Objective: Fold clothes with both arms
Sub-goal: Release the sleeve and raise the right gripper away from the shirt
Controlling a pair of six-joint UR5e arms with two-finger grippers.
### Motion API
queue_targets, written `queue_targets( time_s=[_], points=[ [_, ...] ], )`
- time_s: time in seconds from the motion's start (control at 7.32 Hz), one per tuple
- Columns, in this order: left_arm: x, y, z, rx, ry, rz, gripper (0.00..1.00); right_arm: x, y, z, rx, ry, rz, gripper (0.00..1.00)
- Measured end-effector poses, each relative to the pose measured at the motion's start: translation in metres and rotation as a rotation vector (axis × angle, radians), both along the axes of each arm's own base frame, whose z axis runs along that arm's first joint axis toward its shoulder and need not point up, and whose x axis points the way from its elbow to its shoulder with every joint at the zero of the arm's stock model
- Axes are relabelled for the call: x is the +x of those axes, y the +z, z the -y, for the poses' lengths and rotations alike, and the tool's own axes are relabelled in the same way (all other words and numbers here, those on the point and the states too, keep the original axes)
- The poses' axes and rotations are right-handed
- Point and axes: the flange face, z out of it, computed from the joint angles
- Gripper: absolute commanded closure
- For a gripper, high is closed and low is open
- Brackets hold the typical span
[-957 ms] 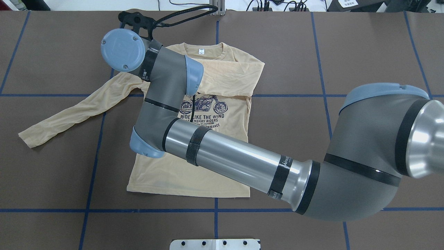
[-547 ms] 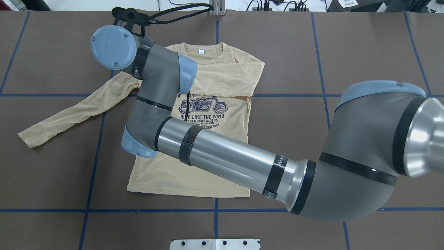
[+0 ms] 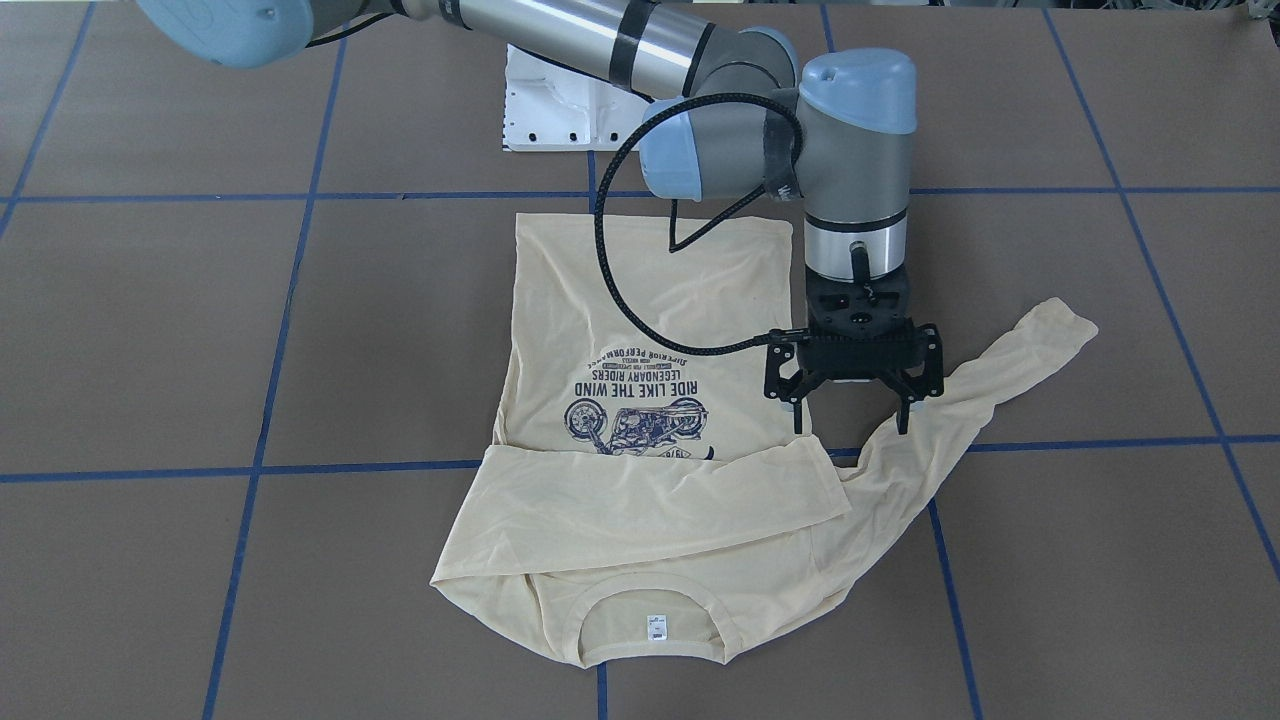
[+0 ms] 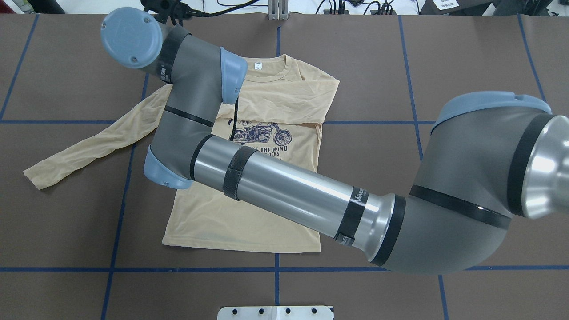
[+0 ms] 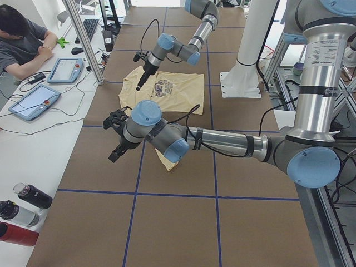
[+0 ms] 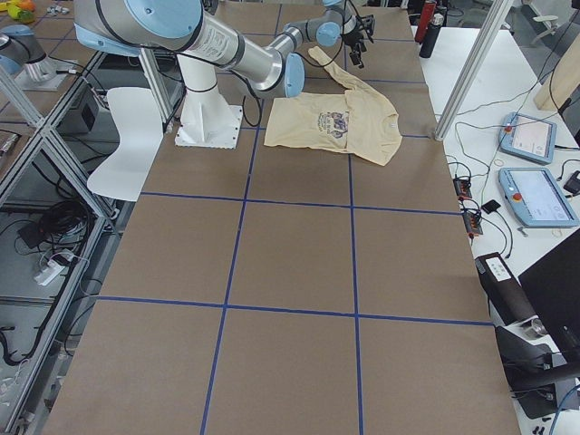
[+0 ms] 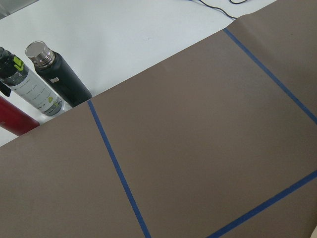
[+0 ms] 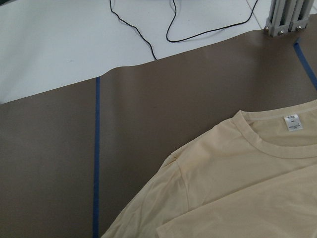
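Note:
The pale cream T-shirt (image 4: 249,213) lies flat, print up, collar (image 4: 266,73) at the far side. One sleeve is folded across the chest (image 3: 640,500). The other sleeve (image 4: 89,146) stretches out to the left in the overhead view. My right arm (image 4: 289,191) reaches across the shirt. Its gripper (image 3: 852,420) is open and empty, fingers pointing down well above that outstretched sleeve (image 3: 1000,370) near the armpit. The right wrist view shows the collar and neck label (image 8: 292,123). My left gripper (image 5: 115,139) hovers over bare table away from the shirt; I cannot tell if it is open.
Several bottles (image 7: 57,77) stand off the table's end near the left arm. An operator (image 5: 22,44) sits at the side desk with teach pendants (image 5: 33,100). A metal post (image 5: 83,39) stands at the far edge. The white base plate (image 4: 275,312) is at the near edge.
My right arm's wrist has moved higher, still covering part of the print in the overhead view. The shirt has not moved.

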Motion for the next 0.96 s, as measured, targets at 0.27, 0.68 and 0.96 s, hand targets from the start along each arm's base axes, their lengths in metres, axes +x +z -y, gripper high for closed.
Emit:
queue_targets(
  time_s=[0.27,0.68,0.96],
  points=[
    [0.027,0.003,0.000,0.009,0.027,-0.018,0.00,0.058,0.025,0.011,-0.076,-0.111,-0.087,0.00],
    [0.089,0.022,-0.015,-0.085,-0.048,-0.067,0.00,0.214,0.176,0.012,-0.062,-0.272,-0.172,0.00],
    [0.117,0.036,-0.031,-0.125,-0.054,-0.084,0.00,0.343,0.278,-0.014,0.016,-0.369,-0.202,0.00]
  ],
)
